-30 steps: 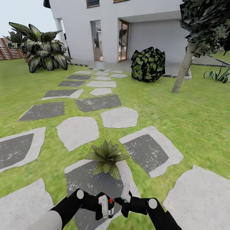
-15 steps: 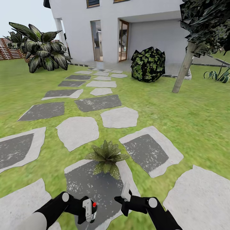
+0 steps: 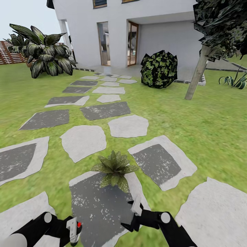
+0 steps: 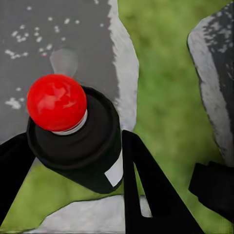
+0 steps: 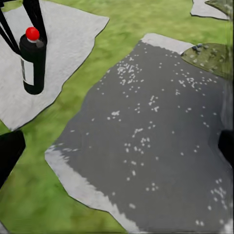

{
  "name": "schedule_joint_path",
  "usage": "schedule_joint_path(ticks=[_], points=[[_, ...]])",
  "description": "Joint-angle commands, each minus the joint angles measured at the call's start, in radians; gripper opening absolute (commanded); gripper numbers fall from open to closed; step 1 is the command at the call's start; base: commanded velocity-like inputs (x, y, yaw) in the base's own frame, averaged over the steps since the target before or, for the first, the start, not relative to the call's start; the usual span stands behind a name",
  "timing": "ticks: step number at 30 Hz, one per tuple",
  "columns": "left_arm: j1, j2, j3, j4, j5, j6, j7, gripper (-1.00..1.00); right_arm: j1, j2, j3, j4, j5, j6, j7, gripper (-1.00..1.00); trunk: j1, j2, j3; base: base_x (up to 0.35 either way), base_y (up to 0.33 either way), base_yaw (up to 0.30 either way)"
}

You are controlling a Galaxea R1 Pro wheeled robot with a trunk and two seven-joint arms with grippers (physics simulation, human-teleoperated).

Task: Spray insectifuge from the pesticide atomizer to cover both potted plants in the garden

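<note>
Head view: left hand [image 3: 73, 230] clamped on the upright pesticide atomizer [image 3: 76, 229], near side of the potted plant [image 3: 115, 167]; right hand [image 3: 135, 213] parted, holding nothing.

— That pesticide atomizer [image 4: 85, 146] looks like matt dark plastic, with a glossy red cap [image 4: 56, 102] catching light and a white paper-like label [image 4: 115, 171].

— And the stepping stone [image 3: 99, 209] at six o'clock?

— Rough grey stone, speckled white, with a paler chalky rim.

— The potted plant [image 3: 114, 167]?

— Waxy leaves, lightly speckled. The lawn [image 3: 192, 127] looks soft and matt; the left gripper [image 3: 72, 230] shows smooth black and white plastic.
</note>
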Motion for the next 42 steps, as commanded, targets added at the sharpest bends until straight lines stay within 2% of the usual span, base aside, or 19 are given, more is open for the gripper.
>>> schedule_joint_path(ticks=[1, 4, 5, 7, 10, 11, 12, 15, 17, 18, 20, 23, 24, 26, 29, 30, 35, 42], points=[[0.000, 0.001, 0.003, 0.006, 0.003, -0.006, 0.016, -1.00, 0.000, 0.000, -0.006, 0.000, 0.008, -0.005, -0.013, 1.00, 0.000, 0.000, -0.001, 0.000, 0.000, 0.000], [0.000, -0.001, 0.010, 0.023, 0.062, -0.006, 0.088, -1.00, 0.000, -0.017, -0.007, 0.003, 0.008, -0.005, -0.124, 1.00, 0.000, 0.000, -0.001, 0.000, 0.000, 0.000], [0.000, -0.005, 0.016, 0.044, 0.104, -0.006, 0.126, -1.00, 0.000, -0.037, -0.007, 0.012, 0.007, -0.005, -0.201, 1.00, 0.000, 0.000, -0.001, 0.000, 0.000, 0.000], [0.000, -0.010, 0.020, 0.084, 0.175, -0.007, 0.170, -1.00, 0.001, -0.065, -0.007, 0.051, 0.004, -0.004, -0.297, 1.00, 0.000, 0.000, -0.001, 0.000, 0.000, 0.000], [0.000, -0.020, 0.022, 0.140, 0.314, -0.014, 0.233, -1.00, 0.001, -0.098, -0.028, 0.157, 0.001, -0.004, -0.425, 1.00, 0.000, 0.000, -0.001, 0.000, 0.000, 0.000], [0.000, -0.022, 0.022, 0.159, 0.367, -0.028, 0.257, -1.00, 0.001, -0.109, -0.049, 0.204, 0.000, -0.005, -0.469, 1.00, 0.000, 0.000, -0.001, 0.000, 0.000, 0.000], [0.000, -0.023, 0.022, 0.186, 0.438, -0.054, 0.287, -1.00, 0.001, -0.120, -0.083, 0.269, 0.000, -0.006, -0.535, 1.00, 0.000, 0.000, -0.001, 0.000, 0.000, 0.000], [0.000, -0.028, 0.023, 0.242, 0.570, -0.100, 0.349, -1.00, 0.001, -0.134, -0.168, 0.383, -0.001, -0.007, -0.705, 1.00, 0.000, 0.000, -0.001, 0.000, 0.000, 0.000], [0.002, -0.040, 0.023, 0.270, 0.647, -0.111, 0.398, -1.00, 0.003, -0.143, -0.219, 0.445, -0.001, -0.009, -0.834, 1.00, 0.000, 0.000, -0.001, 0.000, 0.000, 0.000], [0.018, -0.055, 0.023, 0.287, 0.707, -0.117, 0.458, -1.00, 0.004, -0.148, -0.246, 0.496, -0.002, -0.015, -0.947, 1.00, 0.000, 0.000, -0.001, 0.000, 0.000, 0.000], [0.049, -0.068, 0.023, 0.292, 0.763, -0.121, 0.556, -1.00, 0.004, -0.151, -0.260, 0.528, -0.002, -0.041, -1.030, 1.00, 0.000, 0.000, -0.001, 0.000, 0.000, 0.000], [0.078, -0.093, 0.023, 0.295, 0.801, -0.124, 0.674, -1.00, 0.005, -0.151, -0.266, 0.540, -0.014, -0.073, -1.062, 1.00, 0.000, 0.000, -0.001, 0.000, 0.000, 0.000], [0.091, -0.103, 0.023, 0.296, 0.810, -0.125, 0.725, -1.00, 0.006, -0.152, -0.268, 0.543, -0.042, -0.081, -1.068, 1.00, 0.000, 0.000, -0.001, 0.000, 0.000, 0.000], [0.103, -0.109, 0.023, 0.298, 0.819, -0.134, 0.781, -1.00, 0.011, -0.153, -0.269, 0.543, -0.105, -0.087, -1.071, 1.00, 0.000, 0.000, -0.001, 0.000, 0.000, 0.000], [0.114, -0.114, 0.023, 0.313, 0.820, -0.185, 0.829, -1.00, 0.020, -0.159, -0.267, 0.544, -0.224, -0.102, -1.066, 1.00, 0.000, 0.000, -0.001, 0.000, 0.000, 0.000], [0.116, -0.117, 0.022, 0.321, 0.818, -0.190, 0.832, -1.00, 0.021, -0.159, -0.266, 0.545, -0.237, -0.103, -1.065, 1.00, 0.000, 0.000, -0.001, 0.000, 0.000, 0.000], [0.137, -0.161, 0.021, 0.326, 0.816, -0.190, 0.835, -1.00, 0.021, -0.153, -0.264, 0.544, -0.247, -0.104, -1.066, 1.00, 0.000, 0.000, -0.001, 0.000, 0.000, 0.000], [0.146, -0.159, 0.023, 0.326, 0.825, -0.205, 0.837, -1.00, 0.021, -0.149, -0.266, 0.544, -0.258, -0.104, -1.071, 1.00, 0.000, 0.000, -0.001, 0.000, 0.000, -0.018]])
